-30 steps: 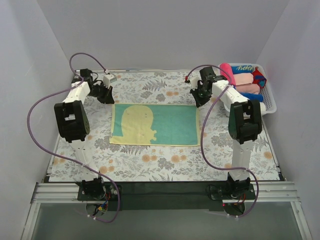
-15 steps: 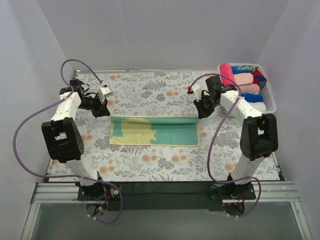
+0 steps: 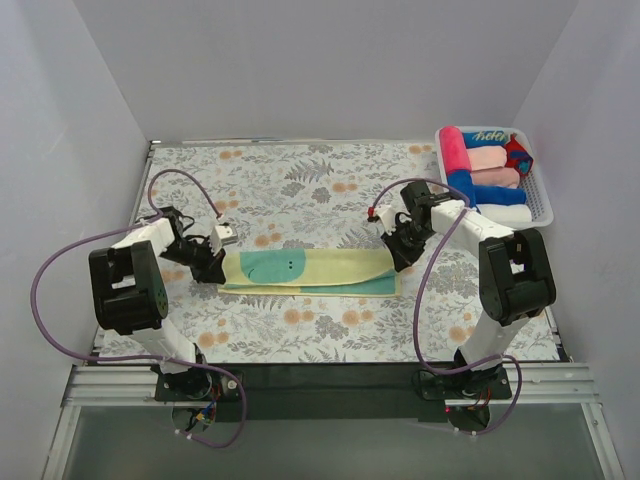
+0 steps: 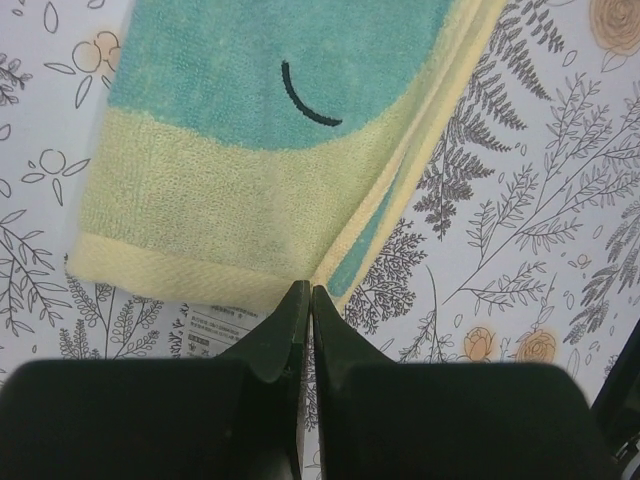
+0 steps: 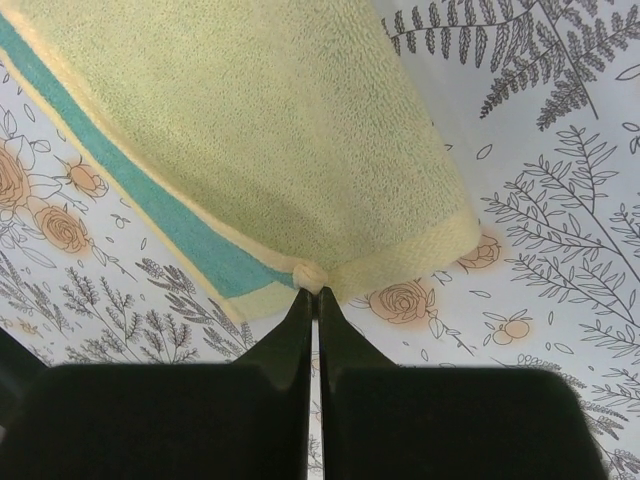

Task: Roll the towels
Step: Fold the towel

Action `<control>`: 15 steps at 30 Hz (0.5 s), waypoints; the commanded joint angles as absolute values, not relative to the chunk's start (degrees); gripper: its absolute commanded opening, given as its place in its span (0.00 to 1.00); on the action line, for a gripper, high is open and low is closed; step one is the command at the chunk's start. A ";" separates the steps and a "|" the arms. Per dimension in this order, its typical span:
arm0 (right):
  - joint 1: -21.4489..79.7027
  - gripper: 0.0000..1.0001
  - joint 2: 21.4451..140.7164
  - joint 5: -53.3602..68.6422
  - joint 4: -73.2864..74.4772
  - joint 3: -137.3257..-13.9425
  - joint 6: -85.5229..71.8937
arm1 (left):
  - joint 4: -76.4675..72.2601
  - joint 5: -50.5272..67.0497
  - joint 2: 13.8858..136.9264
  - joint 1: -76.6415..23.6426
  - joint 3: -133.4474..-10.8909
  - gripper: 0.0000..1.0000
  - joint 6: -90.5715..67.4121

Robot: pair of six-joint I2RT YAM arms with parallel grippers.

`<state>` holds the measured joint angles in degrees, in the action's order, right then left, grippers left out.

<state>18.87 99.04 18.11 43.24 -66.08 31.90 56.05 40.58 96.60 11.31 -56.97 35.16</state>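
Both low; left gripper (image 4: pixel 310 291), right gripper (image 5: pixel 313 293) pinching towel (image 3: pixel 310 269) corners

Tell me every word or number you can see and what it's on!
White tag sticking out from under the yellow towel: printed lines, too small to read.
Pale rolled cloth at the back of the white basket: teal lettering, too blurred to read.
Nothing else shows words or numbers.
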 commanded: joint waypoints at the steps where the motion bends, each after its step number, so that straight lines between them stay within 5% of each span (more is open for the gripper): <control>1: 19.07 0.01 98.61 18.02 41.66 -65.92 32.34 | 51.95 37.44 94.57 11.60 -55.81 0.00 36.30; 15: 19.34 0.01 95.81 17.66 45.09 -71.98 32.08 | 59.67 41.57 94.22 11.87 -69.07 0.00 34.80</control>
<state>19.27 99.02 17.69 43.29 -68.27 31.86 56.97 39.24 96.64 11.49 -65.28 34.09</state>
